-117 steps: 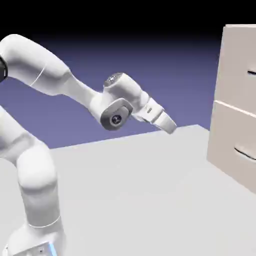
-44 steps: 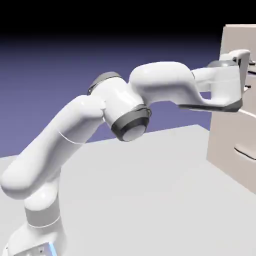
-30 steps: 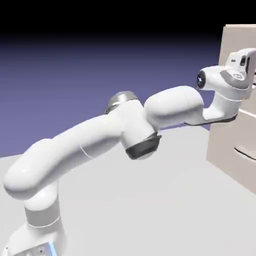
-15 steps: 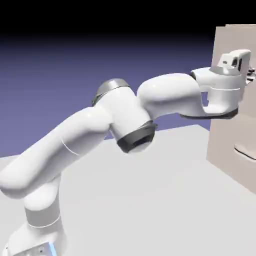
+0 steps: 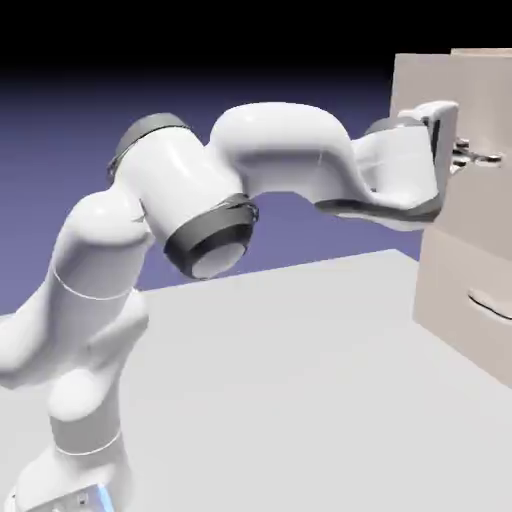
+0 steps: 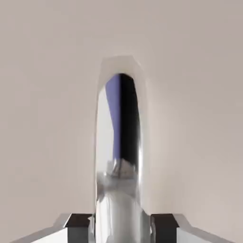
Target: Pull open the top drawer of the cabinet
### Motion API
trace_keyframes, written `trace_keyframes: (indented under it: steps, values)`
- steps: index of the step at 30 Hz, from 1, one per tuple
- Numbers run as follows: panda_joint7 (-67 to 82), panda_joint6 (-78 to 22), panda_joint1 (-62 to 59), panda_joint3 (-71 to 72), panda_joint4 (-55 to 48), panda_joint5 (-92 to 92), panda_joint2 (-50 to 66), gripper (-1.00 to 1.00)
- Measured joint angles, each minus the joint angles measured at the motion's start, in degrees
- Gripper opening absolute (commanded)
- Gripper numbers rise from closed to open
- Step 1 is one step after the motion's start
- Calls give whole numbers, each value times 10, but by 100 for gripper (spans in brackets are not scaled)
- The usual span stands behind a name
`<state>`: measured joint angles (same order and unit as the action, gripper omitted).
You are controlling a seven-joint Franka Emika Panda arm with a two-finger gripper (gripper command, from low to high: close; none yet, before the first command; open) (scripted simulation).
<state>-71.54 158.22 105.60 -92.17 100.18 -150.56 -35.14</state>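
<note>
The white arm's two-finger gripper (image 6: 121, 227) is clamped on the shiny metal bar handle (image 6: 118, 156) of the flat beige top drawer (image 5: 415, 95), at the upper right of the exterior view. The handle's long axis runs straight between the two fingertips. The drawer front stands proud of the tall beige cabinet (image 5: 465, 290), so pulling back toward the robot's base should draw it out further.

Beige cabinet (image 5: 455, 290), white arm (image 5: 280, 165), and a seemingly mirror-silver handle (image 6: 118, 156).
</note>
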Motion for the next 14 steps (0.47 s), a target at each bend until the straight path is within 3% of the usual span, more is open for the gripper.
trace_keyframes:
  steps: [11, 12, 14]
  values:
    - [-22, -29, -228, 200, 160, -1, -2, -100]
    - [-22, -30, -234, 205, 164, -1, -3, 100]
    - [-22, -30, -234, 205, 164, -1, -3, 100]
